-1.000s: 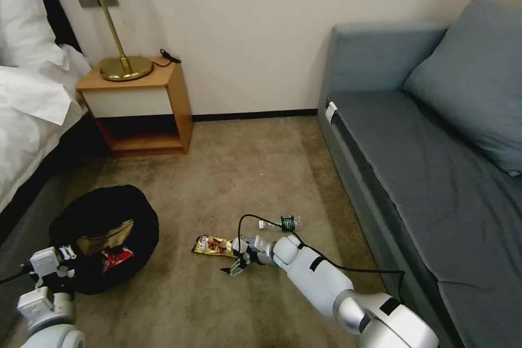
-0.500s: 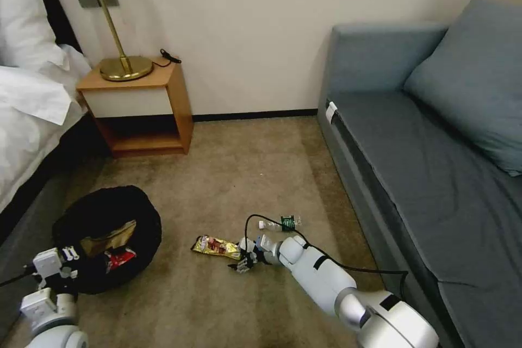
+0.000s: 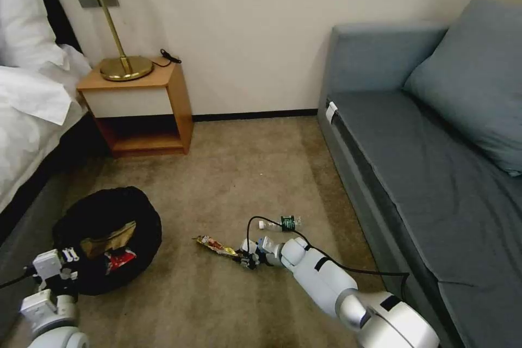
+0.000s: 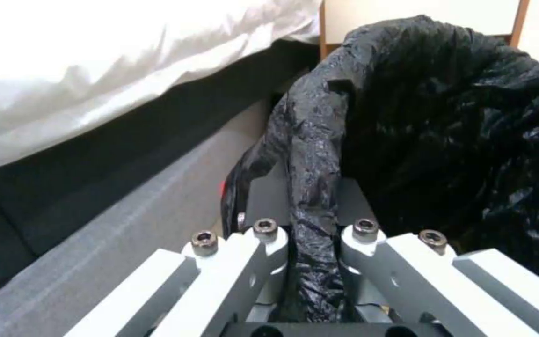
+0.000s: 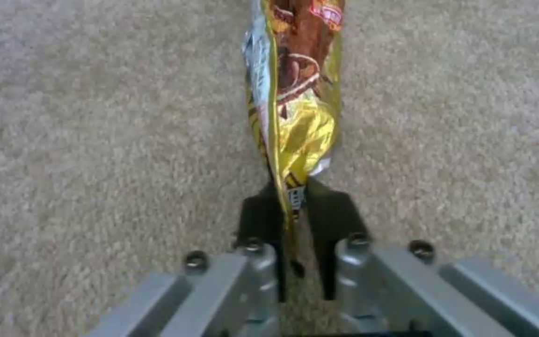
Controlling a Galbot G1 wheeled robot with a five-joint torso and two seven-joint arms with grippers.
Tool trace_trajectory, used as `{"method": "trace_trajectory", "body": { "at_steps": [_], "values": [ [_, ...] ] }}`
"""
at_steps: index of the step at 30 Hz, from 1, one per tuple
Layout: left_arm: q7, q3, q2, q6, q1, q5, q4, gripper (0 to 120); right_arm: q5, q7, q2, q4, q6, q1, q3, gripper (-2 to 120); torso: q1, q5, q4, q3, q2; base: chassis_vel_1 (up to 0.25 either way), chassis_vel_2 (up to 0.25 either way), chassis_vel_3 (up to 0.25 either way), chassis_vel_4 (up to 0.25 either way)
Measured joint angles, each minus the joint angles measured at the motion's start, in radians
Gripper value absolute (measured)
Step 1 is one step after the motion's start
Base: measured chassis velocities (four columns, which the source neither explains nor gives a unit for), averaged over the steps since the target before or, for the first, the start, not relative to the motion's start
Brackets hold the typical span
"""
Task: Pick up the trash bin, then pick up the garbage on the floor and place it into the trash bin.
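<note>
Pinching the near end of the snack wrapper (image 5: 294, 117), the right gripper (image 5: 294, 206) sits low over the carpet (image 3: 228, 185), its dark fingers (image 5: 258, 220) pressed together on the foil edge. The wrapper stands on edge between them and stretches away from the gripper toward the trash bin (image 3: 106, 236); in the head view its far end looks to be on or just above the floor (hard to tell which). The left gripper (image 4: 310, 243) is clamped on a fold of the bin's black bag (image 4: 444, 140) at the rim, holding the bin beside the bed (image 3: 27, 114). Inside lie a brown paper bag (image 3: 106, 239) and a red-and-white wrapper (image 3: 119, 258).

By my judgement the step in hand is collecting the third piece. The next move calls for lifting the wrapper clear of the carpet and carrying it across to the bin's mouth, which stands well apart to the robot's left. A small bottle (image 3: 283, 223) waits on the carpet just beyond the right wrist.
</note>
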Motion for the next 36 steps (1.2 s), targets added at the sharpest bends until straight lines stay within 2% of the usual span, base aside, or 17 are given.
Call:
{"method": "trace_trajectory", "body": {
  "at_steps": [2,4,11,19,21,23,24,28,32,36],
  "values": [
    [0.0,-0.002,-0.001,-0.004,0.002,0.0,0.0,6,-0.002,0.002,0.0,0.0,0.003,-0.001,0.008,1,0.0,0.0,-0.0001,0.0,0.0,0.0,0.0,0.0,0.0],
    [-0.001,-0.002,-0.003,-0.004,0.003,0.0,-0.002,6,-0.001,0.002,0.0,0.003,0.004,-0.001,0.011,0,0.0,0.0,-0.0001,0.0,0.0,0.0,0.0,0.0,0.0],
    [-0.002,0.002,-0.014,-0.016,0.015,0.004,-0.008,6,0.037,0.0,0.0,0.055,0.014,0.001,0.069,0,0.0,0.0,-0.0002,0.0,0.0,0.0,0.0,0.0,0.0],
    [-0.003,0.006,-0.026,-0.021,0.026,0.014,-0.026,6,0.116,0.005,0.0,0.187,0.036,0.01,0.093,0,0.0,0.0,-0.0001,0.0,0.0,0.0,0.0,0.0,0.0],
    [-0.003,0.008,-0.029,-0.021,0.028,0.016,-0.035,6,0.208,0.019,-0.001,0.272,0.043,0.006,0.052,0,0.0,-0.0001,-0.0003,0.0,0.0,0.0,0.0,0.0,0.0],
    [-0.003,0.011,-0.033,-0.02,0.029,0.02,-0.046,6,0.353,0.047,0.0,0.41,0.017,-0.01,-0.045,0,0.0,-0.0001,-0.0001,0.0,0.0,0.0,0.0,0.0,0.0],
    [-0.003,0.011,-0.033,-0.02,0.029,0.02,-0.046,6,0.353,0.047,0.0,0.41,0.017,-0.01,-0.045,0,0.0,-0.0001,-0.0001,0.0,0.0,0.0,0.0,0.0,0.0],
    [-0.003,0.02,-0.043,-0.017,0.032,0.024,-0.07,6,0.528,0.09,0.0,0.589,-0.008,-0.035,-0.173,0,0.0,0.0,0.0002,0.0,0.0,0.0,0.0,0.0,0.0],
    [-0.003,0.029,-0.059,-0.028,0.034,0.012,-0.099,6,0.603,0.127,0.0,0.671,-0.016,-0.06,-0.236,0,0.0,-0.0001,0.0,0.0,0.0,0.0,0.0,0.0,0.0],
    [-0.003,0.033,-0.08,-0.04,0.041,0.003,-0.131,6,0.613,0.142,0.0,0.707,-0.016,-0.092,-0.266,0,0.0,0.0,0.0,0.0,0.0,0.0,0.0,0.0,0.0]
  ]
}}
